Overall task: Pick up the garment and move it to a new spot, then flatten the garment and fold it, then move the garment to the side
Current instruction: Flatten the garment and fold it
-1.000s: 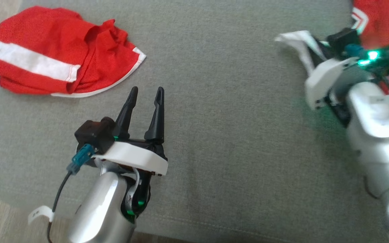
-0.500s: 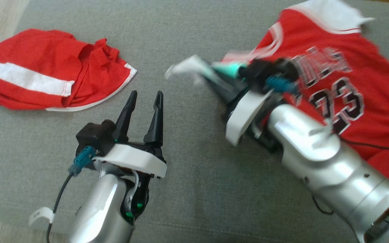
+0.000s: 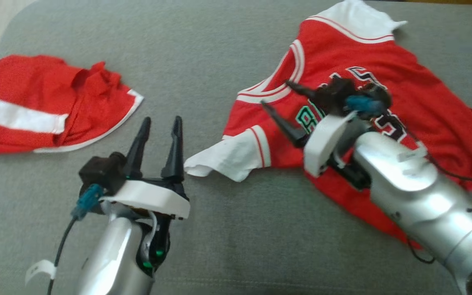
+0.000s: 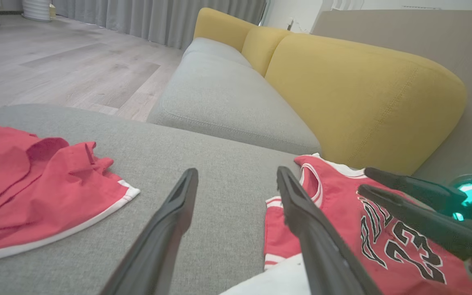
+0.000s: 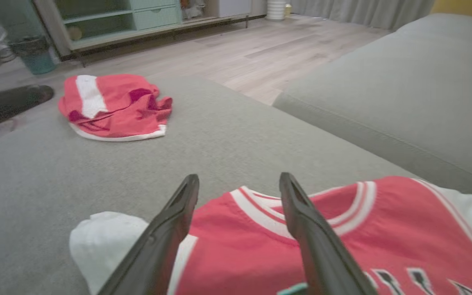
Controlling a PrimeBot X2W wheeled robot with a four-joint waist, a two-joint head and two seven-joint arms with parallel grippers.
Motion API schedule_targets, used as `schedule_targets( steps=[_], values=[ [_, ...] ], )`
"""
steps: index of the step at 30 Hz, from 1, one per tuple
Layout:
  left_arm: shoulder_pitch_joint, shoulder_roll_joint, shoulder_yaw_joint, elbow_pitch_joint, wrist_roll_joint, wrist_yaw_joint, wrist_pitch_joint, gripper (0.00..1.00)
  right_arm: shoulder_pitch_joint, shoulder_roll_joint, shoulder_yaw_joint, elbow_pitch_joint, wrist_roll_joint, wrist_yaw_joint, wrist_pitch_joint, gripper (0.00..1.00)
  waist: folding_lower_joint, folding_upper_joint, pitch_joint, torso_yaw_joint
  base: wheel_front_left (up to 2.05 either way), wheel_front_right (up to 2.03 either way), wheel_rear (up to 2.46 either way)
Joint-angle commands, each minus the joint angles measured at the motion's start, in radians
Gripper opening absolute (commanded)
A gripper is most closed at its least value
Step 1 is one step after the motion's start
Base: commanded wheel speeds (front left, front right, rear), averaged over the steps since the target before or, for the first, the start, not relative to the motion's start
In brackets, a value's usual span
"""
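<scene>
Red jersey (image 3: 424, 106) lies rumpled at right centre of the head view on the grey cushion (image 3: 219, 49), right gripper (image 3: 277, 94) wide open and empty over it, left gripper (image 3: 161, 120) open and empty at lower left, so flattening probably means pinching the bottom hem and tugging outward, low.

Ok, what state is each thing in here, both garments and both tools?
jersey: lying face up on the grey cushion, unfolded, rumpled, one white sleeve bunched.
shorts: crumpled heap on the same cushion, to the robot's left.
left tool: open, empty, above bare cushion.
right tool: open, empty, over the jersey's neckline.
</scene>
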Motion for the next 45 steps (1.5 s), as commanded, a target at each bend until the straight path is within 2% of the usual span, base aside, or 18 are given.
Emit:
schedule_targets(
  steps=[1,6,11,19,20,26,31,37,45],
  values=[
    [-0.018,0.01,0.04,-0.029,0.016,-0.006,-0.005,1.0,0.02,-0.007,-0.033,-0.014,0.002,0.002,-0.021,1.0,0.0,0.0,-0.019,-0.029,0.0,0.0,0.0],
    [-0.008,0.01,0.062,-0.018,0.032,-0.016,-0.005,1.0,0.118,-0.039,-0.197,0.005,-0.026,0.002,-0.073,1.0,0.0,0.0,-0.045,-0.085,0.0,0.0,0.0],
    [0.004,0.01,0.082,0.0,0.051,-0.026,-0.005,1.0,0.261,-0.034,-0.393,-0.012,-0.08,0.002,-0.102,1.0,0.0,0.0,-0.062,-0.135,0.0,0.0,0.0],
    [0.029,0.01,0.117,0.004,0.065,-0.035,-0.005,1.0,0.55,0.053,-0.671,-0.152,-0.21,0.002,-0.084,1.0,0.0,0.0,-0.071,-0.198,0.0,0.0,0.0],
    [0.029,0.01,0.117,0.004,0.065,-0.035,-0.005,1.0,0.55,0.053,-0.671,-0.152,-0.21,0.002,-0.084,1.0,0.0,0.0,-0.071,-0.198,0.0,0.0,0.0],
    [0.024,0.01,0.119,0.003,0.066,-0.04,-0.005,1.0,0.737,0.137,-0.822,-0.299,-0.322,0.002,-0.001,1.0,0.0,0.0,-0.058,-0.214,0.0,0.0,0.0],
    [0.013,0.01,0.114,0.003,0.064,-0.042,-0.005,1.0,0.842,0.185,-0.907,-0.383,-0.404,0.002,0.068,1.0,0.0,0.0,-0.047,-0.215,0.0,0.0,0.0],
    [0.004,0.01,0.11,0.009,0.063,-0.046,-0.005,1.0,0.883,0.214,-0.992,-0.403,-0.464,0.002,0.124,1.0,0.0,0.0,-0.038,-0.208,0.0,0.0,0.0],
    [0.0,0.01,0.108,0.013,0.063,-0.047,-0.005,1.0,0.882,0.221,-0.972,-0.388,-0.419,0.002,0.175,1.0,0.0,0.0,-0.038,-0.192,0.0,0.0,0.0]
  ],
)
